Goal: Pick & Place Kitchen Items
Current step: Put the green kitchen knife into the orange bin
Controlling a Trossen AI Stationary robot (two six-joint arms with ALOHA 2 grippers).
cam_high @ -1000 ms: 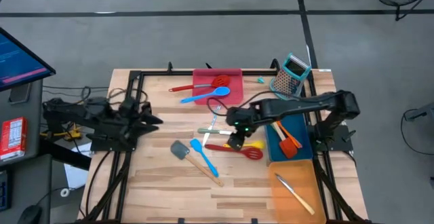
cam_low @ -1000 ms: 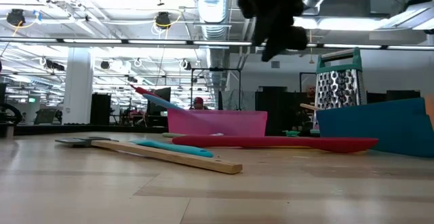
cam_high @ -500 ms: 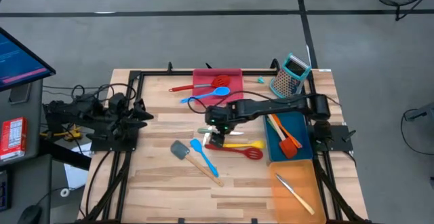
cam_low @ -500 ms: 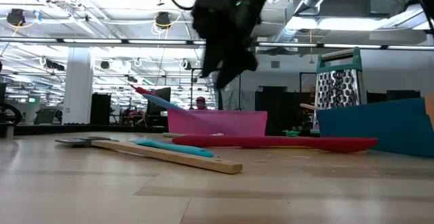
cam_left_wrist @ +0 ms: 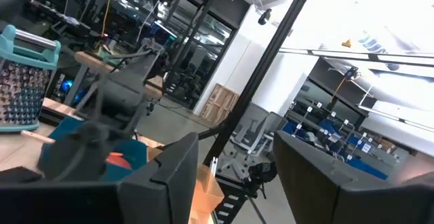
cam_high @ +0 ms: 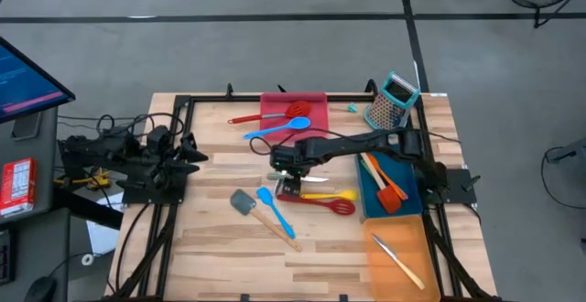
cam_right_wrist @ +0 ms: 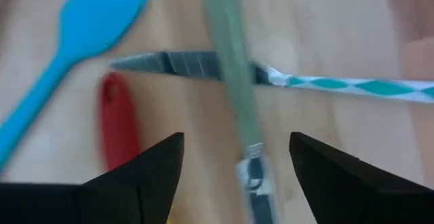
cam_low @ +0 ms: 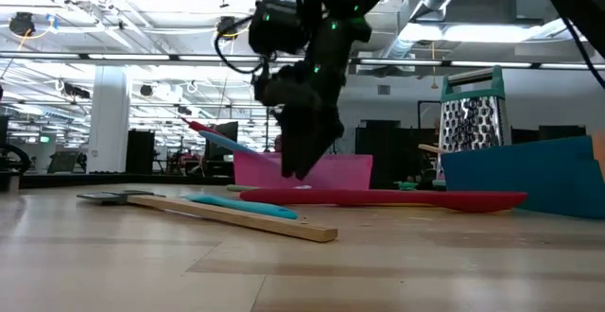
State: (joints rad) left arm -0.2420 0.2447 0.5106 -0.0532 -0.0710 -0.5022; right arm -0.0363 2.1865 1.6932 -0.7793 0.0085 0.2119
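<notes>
Clutter of utensils covers the middle of the table [cam_high: 201,238]. Starting at nine o'clock, the left gripper [cam_high: 186,153] waits at the table's edge, well apart from everything; its fingers [cam_left_wrist: 169,176] stand spread in its own wrist view, holding nothing. Just past it toward the centre lie a grey spatula [cam_high: 244,202] on a wooden handle and a blue spatula [cam_high: 275,210]. At the centre the right gripper [cam_high: 287,182] hangs low over a green-handled utensil [cam_right_wrist: 234,108] that crosses a knife with a teal-striped handle [cam_right_wrist: 271,75]. Its fingers [cam_right_wrist: 146,173] are spread wide and empty, one on each side of the green handle. A red slotted spoon [cam_high: 320,201] lies just toward five o'clock of it. At twelve o'clock a pink tray [cam_high: 293,110] bears a red spatula and a blue spoon. Toward three o'clock a blue tray [cam_high: 380,197] holds orange and red utensils, an orange tray [cam_high: 398,247] at five o'clock holds one slim piece, and a grater [cam_high: 392,99] stands at one o'clock.

The step in hand looks like reaching down to pick the green-handled piece. The next move likely calls for settling lower, closing squarely across that handle without catching the knife beneath, then carrying it to a tray.

Only the right wrist view shows the crossing of handle and knife; from above the arm hides it. The low view shows the gripper [cam_low: 302,156] not quite down on the table.
</notes>
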